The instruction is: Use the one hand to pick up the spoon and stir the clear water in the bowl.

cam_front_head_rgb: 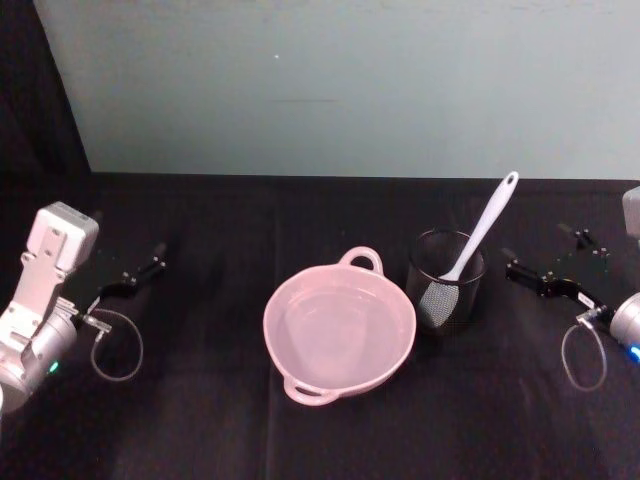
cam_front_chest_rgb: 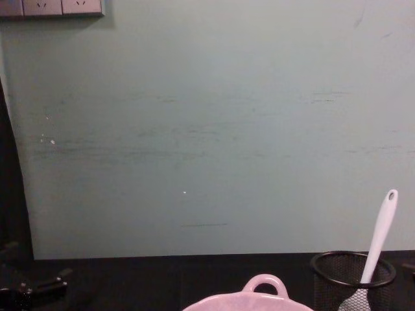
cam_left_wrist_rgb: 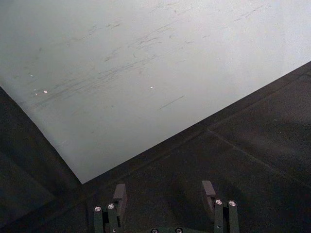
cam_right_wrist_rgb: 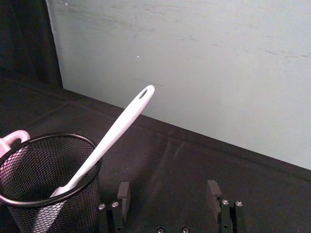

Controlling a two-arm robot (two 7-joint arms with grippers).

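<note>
While the right pincer [cam_front_head_rgb: 548, 283] waits spread and empty at the frame's right edge, the spoon [cam_front_head_rgb: 478, 243] stands in the mesh cup [cam_front_head_rgb: 446, 277], right of the bowl [cam_front_head_rgb: 339, 330]. Pickup is pending: reach for the handle. The left pincer [cam_front_head_rgb: 135, 277] sits spread, far left.

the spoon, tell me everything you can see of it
The spoon is white, plastic-looking, with a long slim handle that has a hole at its end. It stands blade-down in the black mesh cup, leaning on the rim with its handle tilted up and away from the pink bowl. No gripper touches it.
</note>
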